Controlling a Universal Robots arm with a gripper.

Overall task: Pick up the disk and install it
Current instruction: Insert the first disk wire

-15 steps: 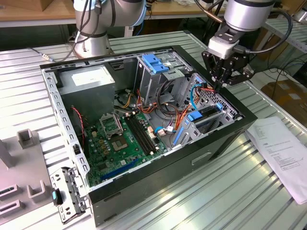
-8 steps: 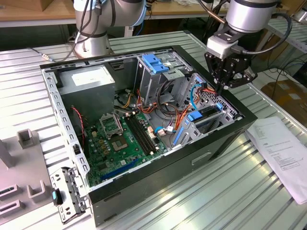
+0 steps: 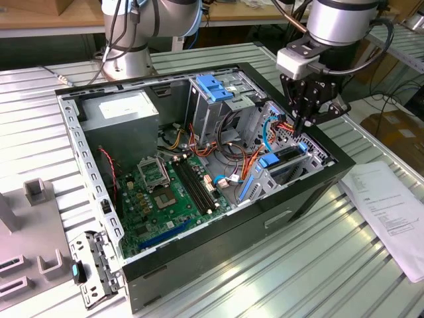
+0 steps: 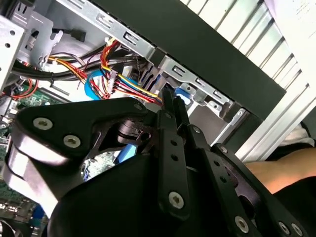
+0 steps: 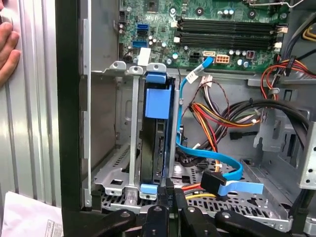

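In the exterior view the gripper hangs over the case, nearly closed, most likely on a cable, just above the disk by the case's wall on the exterior view's right. In the second wrist view the gripper is near wires. In the first wrist view the disk stands on edge in the cage, with the gripper just beside its end. A hand rests outside the case.

Ribbed metal table w/ open PC case in the middle; paper sheets at exterior view's right; grey fixture + metal bracket at left.
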